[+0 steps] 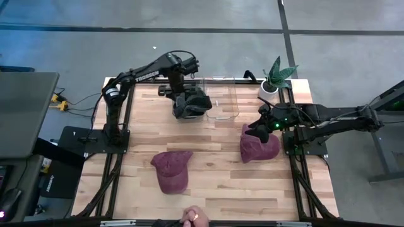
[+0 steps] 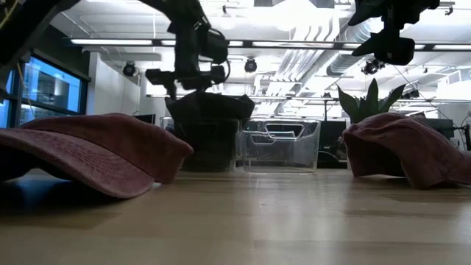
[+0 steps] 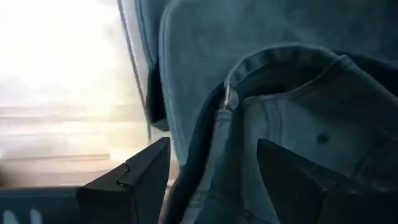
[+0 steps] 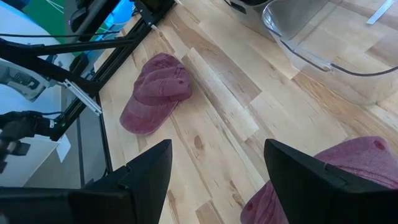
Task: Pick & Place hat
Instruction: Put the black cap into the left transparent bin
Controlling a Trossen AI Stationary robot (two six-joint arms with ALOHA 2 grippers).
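While my left claw (image 1: 189,106) hangs at the clear bin (image 1: 222,101), fingers spread around a dark hat (image 3: 273,124), the cloth may snag on them as I lift, and my open right claw (image 1: 260,126) hovers over a maroon hat (image 1: 259,146).

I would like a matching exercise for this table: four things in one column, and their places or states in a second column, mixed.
Things:
1. dark denim hat
2. maroon cap with brim
3. clear plastic bin
4. green potted plant

Places:
a. far right corner of the table
b. lying alone at the near middle
c. under the left gripper
d. standing beside the dark hat

Pairs: 1-c, 2-b, 3-d, 4-a
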